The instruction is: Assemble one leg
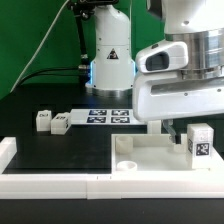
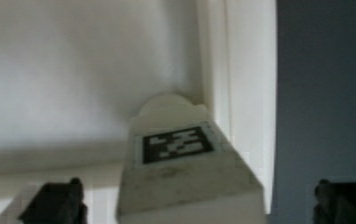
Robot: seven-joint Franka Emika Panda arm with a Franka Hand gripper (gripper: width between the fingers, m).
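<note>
A leg (image 1: 198, 142), a small white block with a black-and-white tag, stands upright on the large white panel (image 1: 150, 157) at the exterior view's right. My gripper (image 1: 190, 133) is low over it, with one dark finger (image 1: 171, 130) showing beside the leg. In the wrist view the leg (image 2: 189, 160) lies between my fingertips (image 2: 54, 202), with a gap on each side. The gripper (image 2: 200, 206) is open around the leg and does not touch it. Two more legs (image 1: 43, 120) (image 1: 62, 123) lie on the black table at the left.
The marker board (image 1: 108, 115) lies in front of the arm's base. The panel has a round hole (image 1: 127, 165) near its front corner. A white raised border (image 1: 60, 181) runs along the table's front and left side.
</note>
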